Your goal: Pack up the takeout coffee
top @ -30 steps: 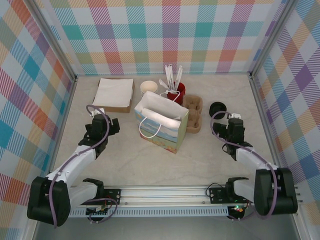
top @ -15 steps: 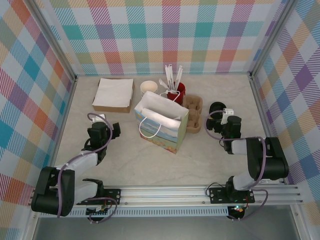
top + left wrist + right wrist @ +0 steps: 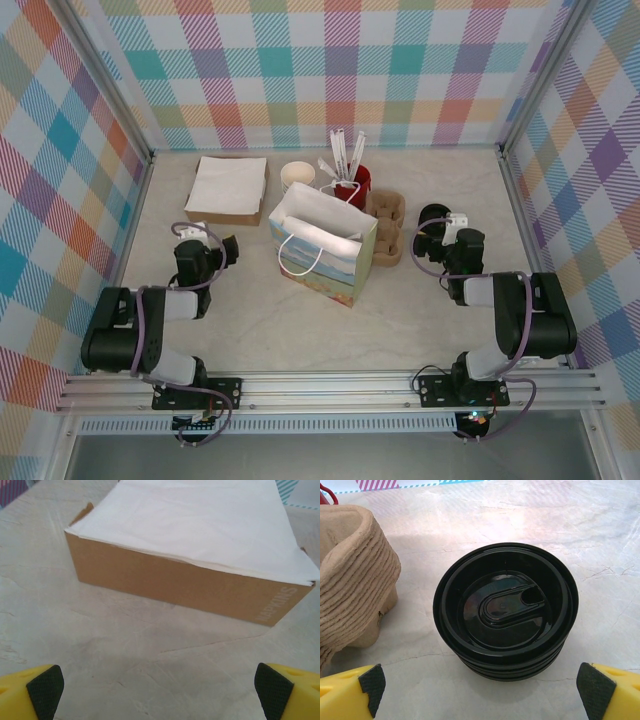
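black lids beyond wide right hand

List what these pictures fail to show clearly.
- Inside of the paper bag: top view, its own walls hide the floor.
- White sticks in the red holder: top view, too small to identify.
- The pulp cup carrier: right wrist view, cut off by the left edge.
- The napkin box: left wrist view, far end cut off by the top edge.
- The black lids: right wrist view, the top lid covers the lower ones, so the count is unclear.
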Tool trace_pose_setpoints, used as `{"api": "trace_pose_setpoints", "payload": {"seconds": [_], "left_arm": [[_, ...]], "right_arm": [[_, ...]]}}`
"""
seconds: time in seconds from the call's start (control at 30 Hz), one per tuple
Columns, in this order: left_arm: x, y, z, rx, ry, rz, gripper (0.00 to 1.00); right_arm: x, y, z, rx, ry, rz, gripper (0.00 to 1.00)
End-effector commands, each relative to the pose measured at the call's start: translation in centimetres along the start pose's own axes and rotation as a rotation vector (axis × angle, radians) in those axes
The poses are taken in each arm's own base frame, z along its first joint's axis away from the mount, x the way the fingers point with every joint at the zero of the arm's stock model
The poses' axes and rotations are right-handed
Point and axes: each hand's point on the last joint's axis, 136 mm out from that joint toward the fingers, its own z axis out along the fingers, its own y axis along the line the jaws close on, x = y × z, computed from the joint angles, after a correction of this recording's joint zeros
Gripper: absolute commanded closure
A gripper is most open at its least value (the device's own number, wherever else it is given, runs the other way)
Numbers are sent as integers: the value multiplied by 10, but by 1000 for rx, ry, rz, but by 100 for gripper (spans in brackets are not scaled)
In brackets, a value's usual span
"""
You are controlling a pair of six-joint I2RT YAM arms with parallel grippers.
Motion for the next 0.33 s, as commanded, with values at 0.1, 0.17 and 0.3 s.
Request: {"api": "trace_pose_setpoints", "payload": {"seconds": [0.1, 0.17, 0.3], "left_arm": [[-9, -18, 14, 100, 2, 24, 0], [-9, -18, 14, 96, 2, 28, 0], [-9, -19, 15, 85, 4, 38, 0]], "right_arm": [[-17, 3, 1, -23, -50, -11, 0], [-17, 2, 1, -21, -49, -11, 0], [-17, 2, 1, -21, -50, -12, 0]]}}
